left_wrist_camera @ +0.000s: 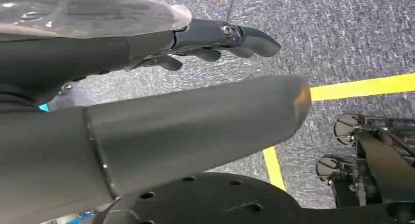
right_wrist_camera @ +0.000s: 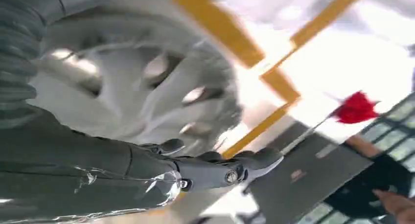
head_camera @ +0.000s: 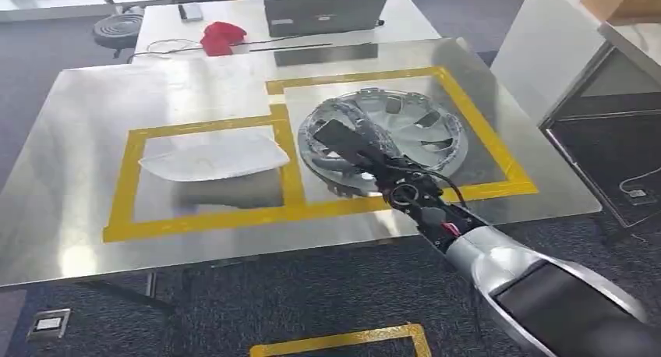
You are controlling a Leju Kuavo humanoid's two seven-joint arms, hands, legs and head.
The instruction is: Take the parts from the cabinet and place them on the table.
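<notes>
My right hand (head_camera: pixel 351 143) is over the near edge of the silver hubcap (head_camera: pixel 397 131), which lies flat on the metal table (head_camera: pixel 70 139). I take the hubcap as my landmark. It sits inside a square of yellow tape (head_camera: pixel 483 131) on the table. In the right wrist view my fingers (right_wrist_camera: pixel 244 165) are stretched out along the rim of the hubcap (right_wrist_camera: pixel 132 82), but the picture is blurred and I cannot tell if they press the rim or only lie close to it, so I cannot say if this hand holds it or is free.

To the left of the hubcap, in a second taped square that shares one tape line with the first, lies a flat white part (head_camera: pixel 214 156). It is apart from the hubcap. Beyond the hubcap, on a white desk (head_camera: pixel 164 22), there is a red object (head_camera: pixel 222 37) and a grey laptop (head_camera: pixel 326 12); a person sits behind that desk.

My left hand (left_wrist_camera: pixel 215 40) hangs over grey carpet (left_wrist_camera: pixel 342 33). Its fingers are loosely spread and a little bent, with nothing between them.
</notes>
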